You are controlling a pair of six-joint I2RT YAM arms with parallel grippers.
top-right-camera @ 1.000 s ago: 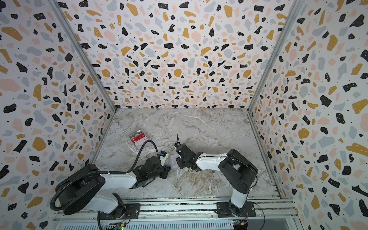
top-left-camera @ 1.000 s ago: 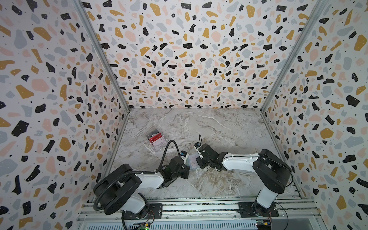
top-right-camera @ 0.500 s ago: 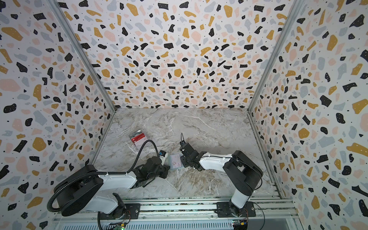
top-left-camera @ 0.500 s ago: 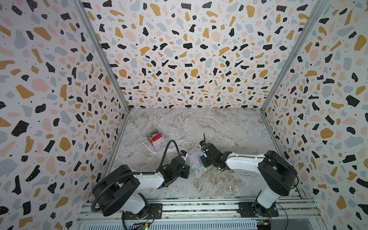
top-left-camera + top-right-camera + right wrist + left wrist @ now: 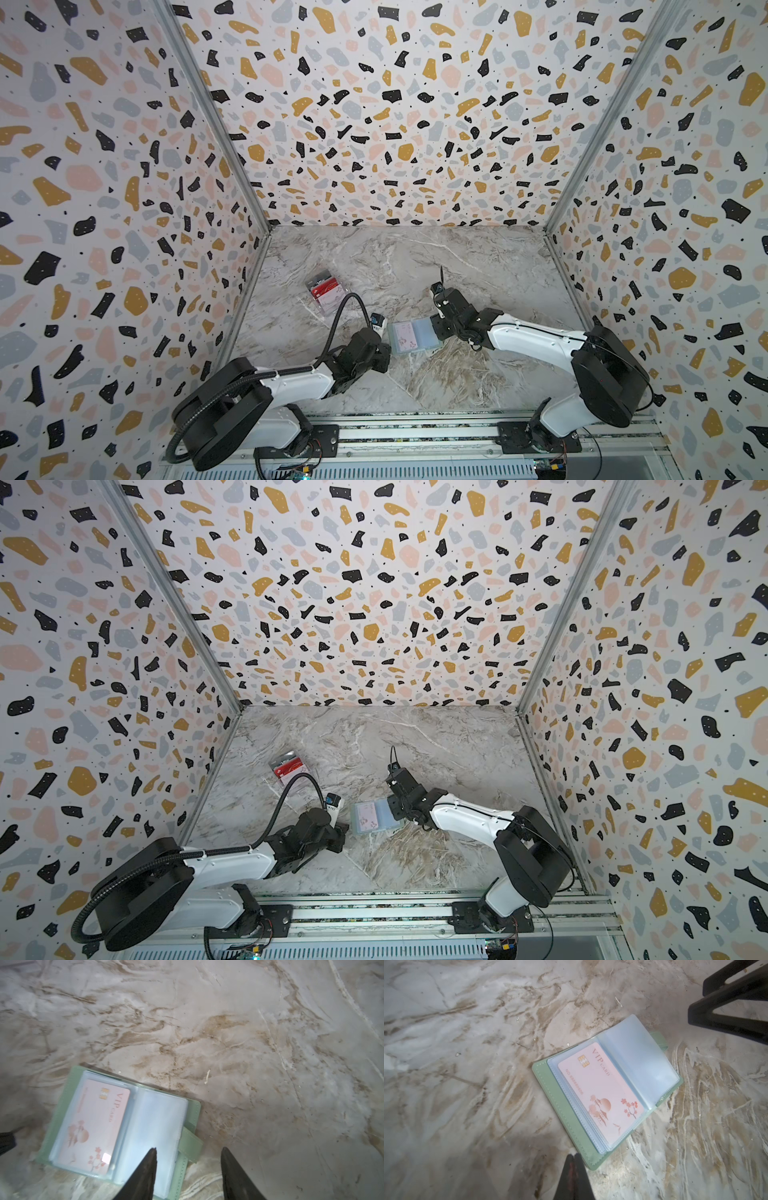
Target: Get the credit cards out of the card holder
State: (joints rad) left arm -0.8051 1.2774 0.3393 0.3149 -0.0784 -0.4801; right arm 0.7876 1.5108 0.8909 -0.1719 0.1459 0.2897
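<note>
Marble worktop [image 5: 478,266] across the lower half of both top views; little of the task done on it as yet.

Left arm [image 5: 291,380] at lower left and right arm [image 5: 532,336] at lower right, both reaching toward the lower middle.

Clear plastic box [image 5: 326,291] left of centre, well apart from the action and no part of the job.

Card holder [image 5: 415,337] between the two arms, flat on the worktop and spread open like a booklet. Opening step apparently finished.

White-pink credit card [image 5: 600,1091] at the centre of the left wrist view, still fully inside its bluish sleeve, on the page toward the left arm. Facing sleeve empty. No dark grey card in sight; behind other sleeves or not, cannot tell. So, by judgement: both extractions left to do, none yet out.

Snap tab [image 5: 191,1145] at lower centre of the right wrist view, on the holder's edge nearest the right arm.

Right jaws: apart, gripping nothing, one tip over the empty sleeve, its partner over bare worktop past the tab.

Left jaws: pressed together, empty, at the bottom edge of the left wrist view, just beside the holder's green corner; touching or not, cannot tell.
</note>
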